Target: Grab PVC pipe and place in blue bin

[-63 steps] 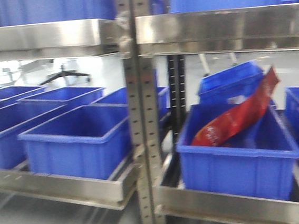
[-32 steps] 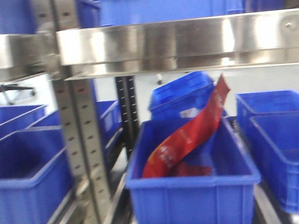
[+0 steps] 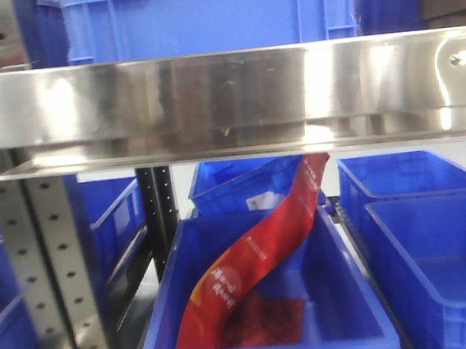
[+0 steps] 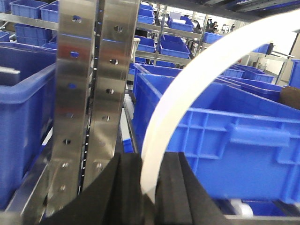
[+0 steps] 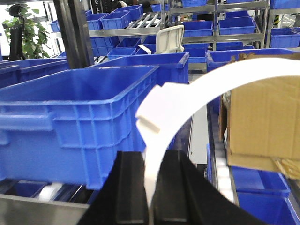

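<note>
In the left wrist view my left gripper holds no pipe; the white curved strip is part of the gripper. The strip arcs up and to the right in front of a blue bin. In the right wrist view my right gripper holds no pipe; the white curved strip with a flat tab near the jaws is part of the gripper. It arcs right, beside a blue bin. The front view shows no gripper or pipe, only a blue bin holding a red bag.
A steel shelf rail crosses the front view, with a perforated upright at left. Empty blue bins stand at right. A steel upright is close on the left gripper's left. A cardboard box is at the right gripper's right.
The front view has swung right and closer. The steel upright has slid to the left edge, and the bin with the red bag now sits centred under the shelf rail.
</note>
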You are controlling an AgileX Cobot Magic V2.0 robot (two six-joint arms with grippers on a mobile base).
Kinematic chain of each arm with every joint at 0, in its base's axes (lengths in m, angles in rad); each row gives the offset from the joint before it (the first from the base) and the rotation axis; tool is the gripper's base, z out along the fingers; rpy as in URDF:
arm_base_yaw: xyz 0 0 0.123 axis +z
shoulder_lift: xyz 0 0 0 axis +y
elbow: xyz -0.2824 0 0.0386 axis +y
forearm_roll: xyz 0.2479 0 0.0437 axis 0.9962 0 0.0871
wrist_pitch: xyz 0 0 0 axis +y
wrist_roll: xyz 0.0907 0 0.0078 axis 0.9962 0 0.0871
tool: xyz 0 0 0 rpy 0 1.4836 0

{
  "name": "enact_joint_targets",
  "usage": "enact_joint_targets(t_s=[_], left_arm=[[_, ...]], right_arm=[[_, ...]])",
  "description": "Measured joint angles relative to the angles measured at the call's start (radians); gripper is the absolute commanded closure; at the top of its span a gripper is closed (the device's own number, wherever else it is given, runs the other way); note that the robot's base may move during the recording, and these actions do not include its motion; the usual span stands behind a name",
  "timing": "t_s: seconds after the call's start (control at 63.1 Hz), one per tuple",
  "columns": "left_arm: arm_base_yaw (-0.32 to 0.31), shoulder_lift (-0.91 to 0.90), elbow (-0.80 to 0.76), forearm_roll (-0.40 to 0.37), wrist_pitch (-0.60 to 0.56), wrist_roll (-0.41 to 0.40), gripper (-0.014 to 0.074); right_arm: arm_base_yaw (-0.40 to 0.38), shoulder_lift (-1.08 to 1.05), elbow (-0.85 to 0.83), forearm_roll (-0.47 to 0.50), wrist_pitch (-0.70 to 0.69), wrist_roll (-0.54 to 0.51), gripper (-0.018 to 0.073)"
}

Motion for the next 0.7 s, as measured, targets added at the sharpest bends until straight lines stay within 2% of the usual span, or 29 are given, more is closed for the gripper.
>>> enact_joint_targets(t_s=[0.697], left_arm=[[0.0,0.0,0.0,0.0,0.0,0.0,0.0707]], right_arm=[[0.0,0.0,0.0,0.0,0.0,0.0,0.0727]])
